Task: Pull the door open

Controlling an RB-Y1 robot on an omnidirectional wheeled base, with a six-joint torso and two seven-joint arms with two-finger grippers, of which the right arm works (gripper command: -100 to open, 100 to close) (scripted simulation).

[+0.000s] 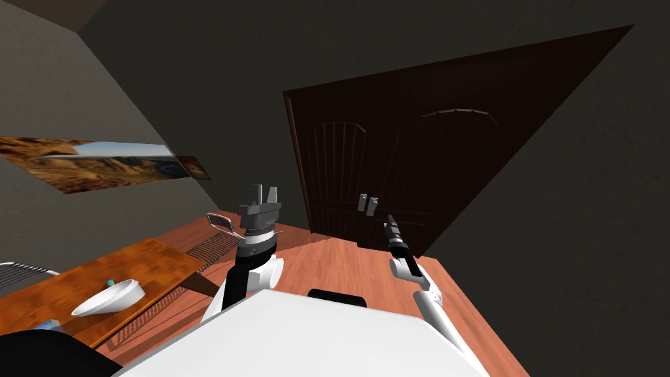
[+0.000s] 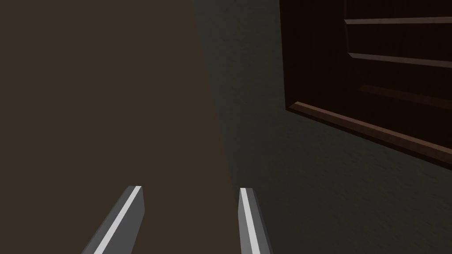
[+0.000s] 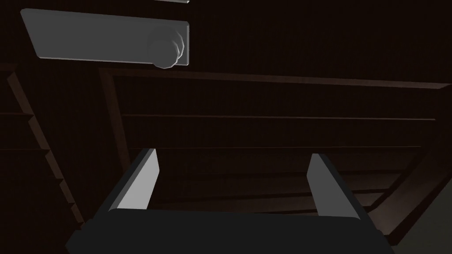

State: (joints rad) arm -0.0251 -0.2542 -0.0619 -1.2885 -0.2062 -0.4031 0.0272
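Desk: Where's the door from where you sit?

Operator: Straight ahead of me: a dark brown double door (image 1: 405, 163), closed, set in the grey wall (image 1: 589, 196). My right gripper (image 3: 234, 154) points at its panels, fingers spread wide with nothing between them; the grey handle plate (image 3: 106, 42) and its round knob (image 3: 165, 47) lie beyond the fingertips, not touching.

Desk: And the left?

Operator: My left gripper (image 2: 192, 188) is raised to the left of the door, facing the wall by the frame, fingers parted, holding nothing
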